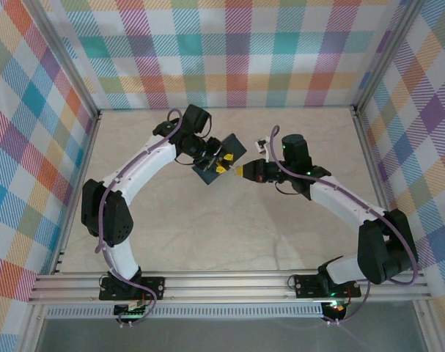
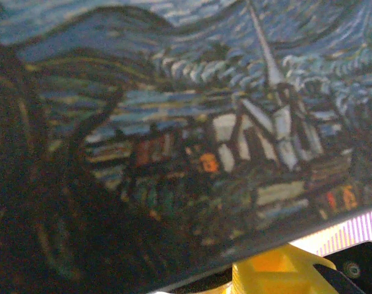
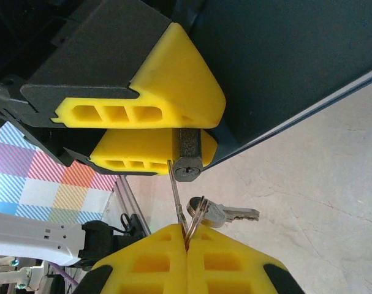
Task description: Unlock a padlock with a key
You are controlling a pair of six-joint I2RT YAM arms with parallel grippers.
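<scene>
Your right gripper (image 3: 187, 245) pinched tight on key (image 3: 176, 196). Left gripper (image 3: 198, 130) part-closed around padlock (image 3: 188, 156), just beside tin (image 3: 284, 61). Key tip looks off keyhole: push now, blade skids or bends, padlock twists loose.

My table (image 1: 229, 242) is a pale marbled beige slab, pastel plaid walls (image 1: 237, 51) on three sides, aluminium rails (image 1: 229, 282) along the near edge, evenly lit.

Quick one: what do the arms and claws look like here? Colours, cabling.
Left arm and right arm: white links, black joint housings, a purple cable along each. Left claw and right claw: yellow wedge fingers with hollow cells, black mounts.
</scene>
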